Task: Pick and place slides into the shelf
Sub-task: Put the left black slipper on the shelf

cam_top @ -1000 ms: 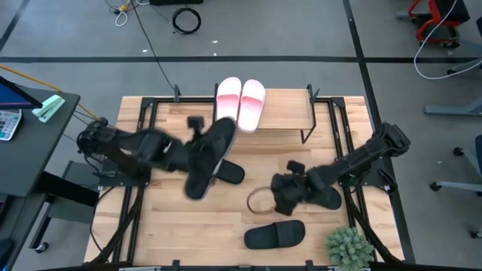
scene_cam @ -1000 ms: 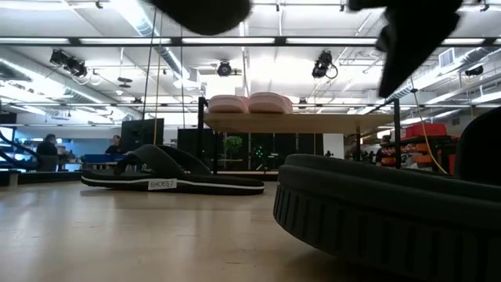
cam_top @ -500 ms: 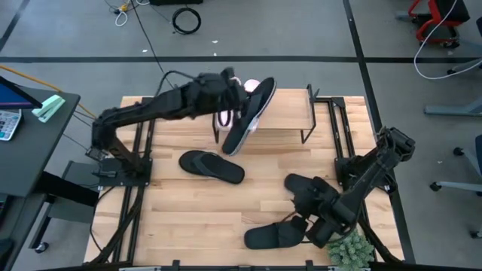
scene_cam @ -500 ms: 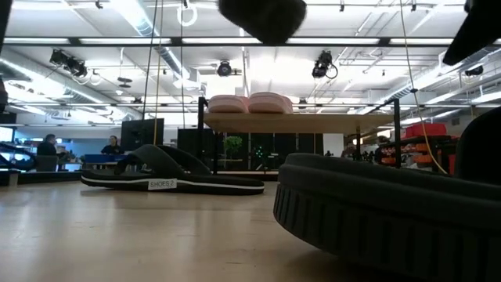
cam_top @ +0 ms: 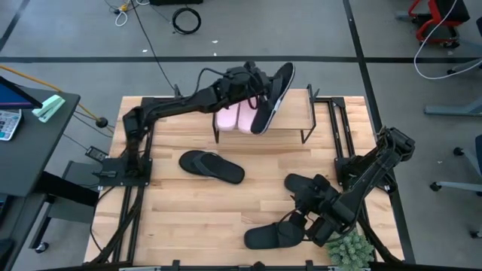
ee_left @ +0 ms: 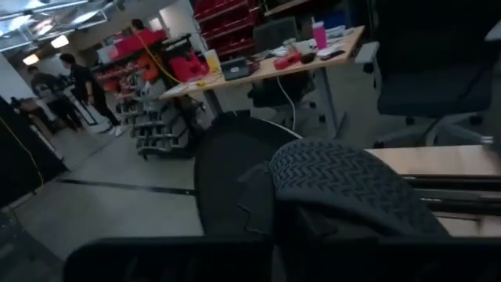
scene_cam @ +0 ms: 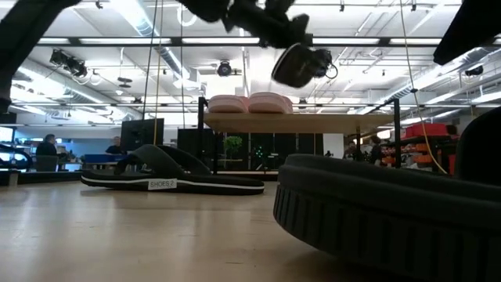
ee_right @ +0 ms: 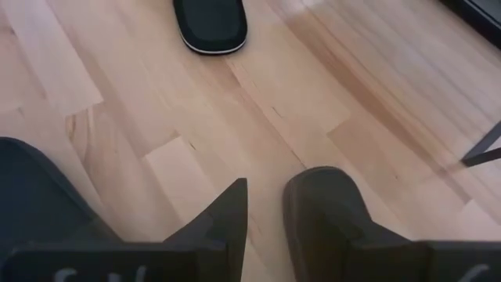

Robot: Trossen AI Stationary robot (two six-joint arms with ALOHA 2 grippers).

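Observation:
My left gripper point(cam_top: 254, 84) is shut on a black sandal point(cam_top: 273, 96) over the shelf point(cam_top: 294, 122) at the table's far edge. In the low view the sandal point(scene_cam: 297, 64) hangs above the shelf's top board point(scene_cam: 313, 123). Two pink-and-white slides point(cam_top: 227, 118) lie soles down on that board. A black flip-flop point(cam_top: 212, 166) lies flat at mid-table. My right gripper point(cam_top: 300, 223) is low near the near-right corner, open by a narrow gap point(ee_right: 264, 205), beside a black wide-strap slide point(cam_top: 271, 236). Another black sandal point(cam_top: 303, 183) lies just beyond it. My left gripper holds the black sandal on its long side point(cam_top: 265, 90), reaching level from the table's left. The gripper's own body hides the place of contact. The sandal is lifted clear above the shelf's top board and tipped onto its edge, and its zig-zag strap point(ee_left: 344, 180) shows in the left wrist view.
A small green plant point(cam_top: 348, 247) stands at the near-right corner, close to my right arm. Black frame rails run along both sides of the table point(cam_top: 173, 218). Bare wood lies left of the flip-flop and on the shelf board right of the pink slides.
My left gripper has carried the black sandal up from mid-table toward the far edge, then rightward over the shelf past the pink slides, and the sandal has tipped onto its edge. My right gripper has moved only a little, still near the black slide by the plant.

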